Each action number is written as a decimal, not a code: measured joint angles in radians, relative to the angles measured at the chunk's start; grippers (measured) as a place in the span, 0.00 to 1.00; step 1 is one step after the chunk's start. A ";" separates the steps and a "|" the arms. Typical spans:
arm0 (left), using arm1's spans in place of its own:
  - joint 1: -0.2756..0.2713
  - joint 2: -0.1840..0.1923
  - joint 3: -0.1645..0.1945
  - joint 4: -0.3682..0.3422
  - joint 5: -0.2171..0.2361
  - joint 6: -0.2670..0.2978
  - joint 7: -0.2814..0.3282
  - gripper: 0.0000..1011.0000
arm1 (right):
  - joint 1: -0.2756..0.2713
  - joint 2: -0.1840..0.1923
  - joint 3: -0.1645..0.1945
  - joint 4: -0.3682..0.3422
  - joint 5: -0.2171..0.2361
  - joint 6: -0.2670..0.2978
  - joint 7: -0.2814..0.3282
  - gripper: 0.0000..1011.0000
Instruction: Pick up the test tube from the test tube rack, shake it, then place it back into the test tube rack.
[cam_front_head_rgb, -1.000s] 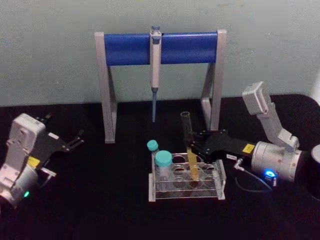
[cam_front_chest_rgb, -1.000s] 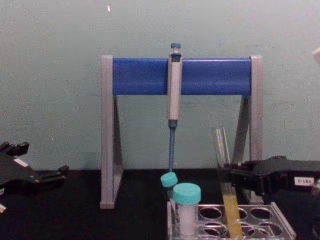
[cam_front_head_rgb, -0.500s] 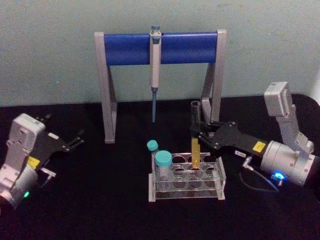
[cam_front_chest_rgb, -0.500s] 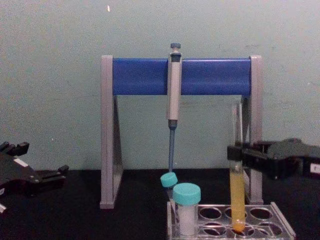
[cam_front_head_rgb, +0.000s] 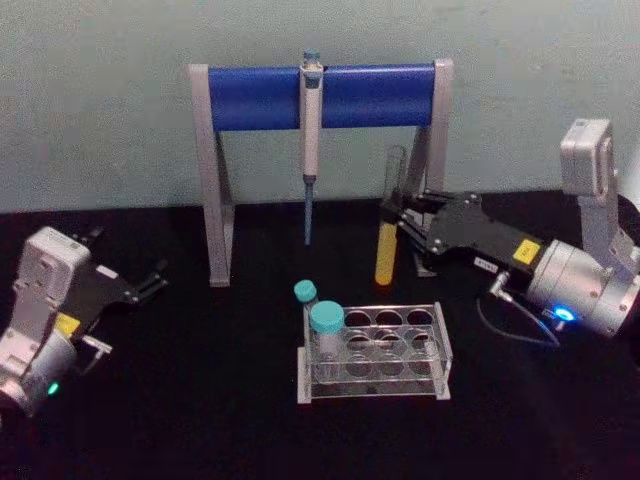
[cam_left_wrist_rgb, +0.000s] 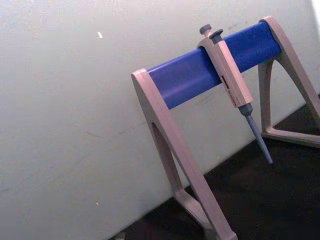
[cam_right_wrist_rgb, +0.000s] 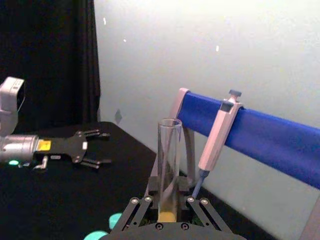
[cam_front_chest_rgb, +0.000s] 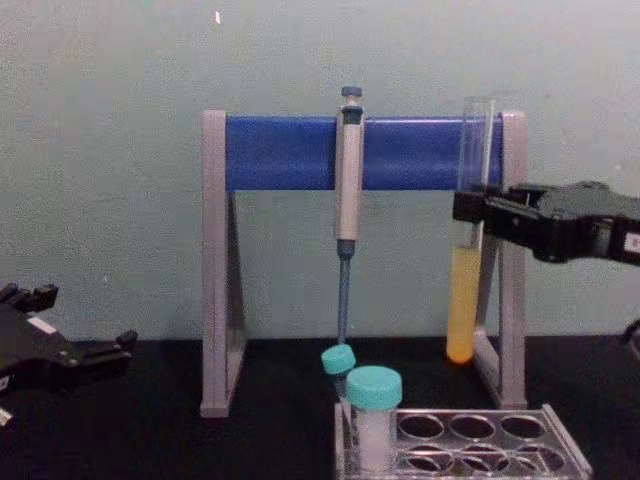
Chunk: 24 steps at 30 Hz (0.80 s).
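The test tube (cam_front_head_rgb: 385, 258) is a long clear glass tube with yellow liquid in its lower part. It hangs upright in the air, above and behind the test tube rack (cam_front_head_rgb: 441, 352), with its bottom clear of the holes. My right gripper (cam_front_head_rgb: 398, 216) is shut on its middle. From the chest, the test tube (cam_front_chest_rgb: 461, 300) hangs from the right gripper (cam_front_chest_rgb: 470, 214) well above the rack (cam_front_chest_rgb: 560, 440). The right wrist view shows the tube (cam_right_wrist_rgb: 169, 160) standing between the closed fingers of the right gripper (cam_right_wrist_rgb: 169, 204). My left gripper (cam_front_head_rgb: 152, 280) rests open at the far left.
A grey-legged stand with a blue crossbar (cam_front_head_rgb: 322, 97) stands right behind the tube, with a grey pipette (cam_front_head_rgb: 311, 130) hanging from it. Two teal-capped vials (cam_front_head_rgb: 326, 322) sit in the rack's left holes. The stand's right leg (cam_front_chest_rgb: 512, 250) is close beside the tube.
The right gripper has lifted the test tube straight out of its rack hole and carried it up and back toward the stand. The left arm has not moved.
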<state>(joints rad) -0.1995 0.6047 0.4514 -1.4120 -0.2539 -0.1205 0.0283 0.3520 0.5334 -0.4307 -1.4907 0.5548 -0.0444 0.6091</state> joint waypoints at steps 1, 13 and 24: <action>0.000 0.000 0.000 0.000 0.000 0.000 0.000 1.00 | 0.004 -0.003 0.000 0.004 0.000 0.000 0.001 0.22; 0.000 0.000 0.000 0.000 0.000 0.000 0.000 1.00 | 0.042 -0.029 -0.013 0.049 -0.004 -0.001 0.011 0.22; 0.000 0.000 0.000 0.000 0.000 0.000 0.000 1.00 | 0.022 -0.011 0.004 0.031 -0.016 0.006 -0.020 0.22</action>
<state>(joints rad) -0.1995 0.6047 0.4513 -1.4120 -0.2539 -0.1205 0.0283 0.3744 0.5221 -0.4271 -1.4601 0.5390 -0.0384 0.5889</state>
